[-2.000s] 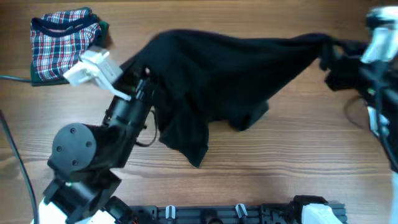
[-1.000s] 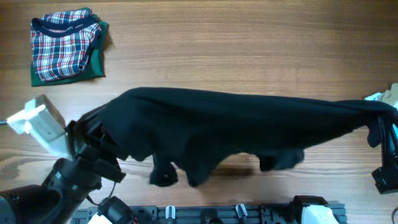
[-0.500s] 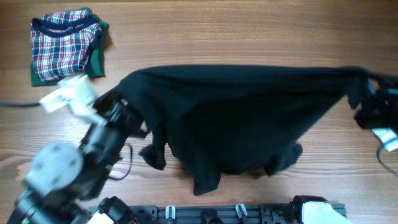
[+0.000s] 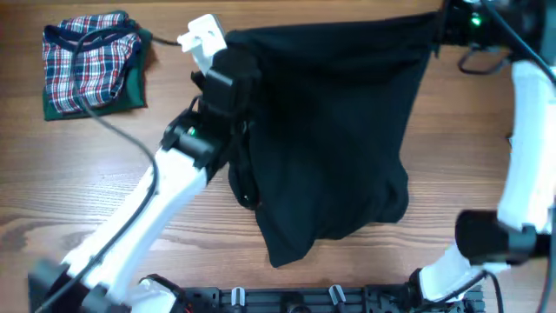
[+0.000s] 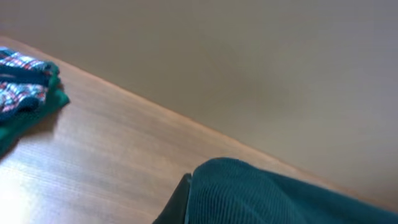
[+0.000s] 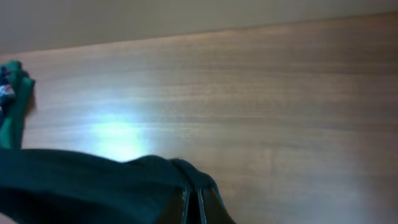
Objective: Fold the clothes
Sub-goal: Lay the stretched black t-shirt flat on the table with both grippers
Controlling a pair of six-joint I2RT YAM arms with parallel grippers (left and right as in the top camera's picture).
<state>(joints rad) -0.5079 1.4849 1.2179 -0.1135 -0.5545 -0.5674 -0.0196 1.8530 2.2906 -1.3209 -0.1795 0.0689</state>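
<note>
The clothes are a black shirt, held by its far edge and stretched between both grippers, its lower part draping down toward the table's near side. My left gripper is shut on the shirt's far left corner. In the left wrist view one dark finger presses against ribbed fabric. My right gripper is shut on the far right corner. In the right wrist view its gripper pinches a bunched fold of the shirt.
A folded red, white and blue plaid garment on green cloth lies at the far left corner, also visible in the left wrist view. The wooden table lies under everything. The arms' bases stand along the near edge.
Both arms have swung the shirt a little toward the far side of the table. It now hangs narrower and deeper rather than in a wide band.
</note>
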